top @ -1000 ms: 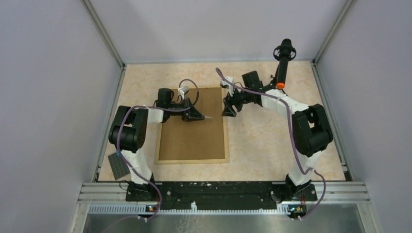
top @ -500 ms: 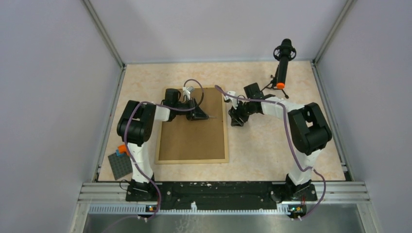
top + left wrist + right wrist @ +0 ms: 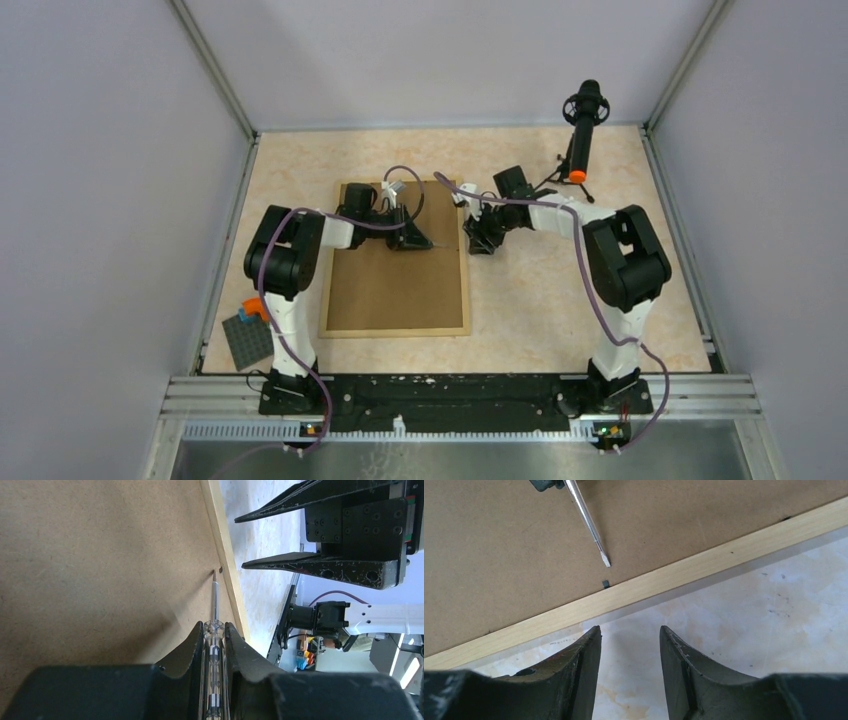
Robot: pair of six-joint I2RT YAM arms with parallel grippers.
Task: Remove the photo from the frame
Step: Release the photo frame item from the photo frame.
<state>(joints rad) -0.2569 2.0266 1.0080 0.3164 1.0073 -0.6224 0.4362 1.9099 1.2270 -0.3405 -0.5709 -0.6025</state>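
Left gripper (image 3: 215, 630) is clamped tight on a screwdriver (image 3: 215, 597), whose tip now sits just short of the small dark tab (image 3: 606, 583) in the backing board (image 3: 499, 555), at the right rail of the frame (image 3: 724, 557). Frame lies back-up, unmoved; photo not visible, presumably still under the board. Right gripper (image 3: 630, 630) has moved in beside that rail, jaws narrowed to about half, empty. Looks like tab prying starts next.

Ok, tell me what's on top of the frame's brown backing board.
A slim clear-handled screwdriver gripped in the left jaws points at a small black tab by the light-wood frame rail. The brown board covers whatever lies beneath it.
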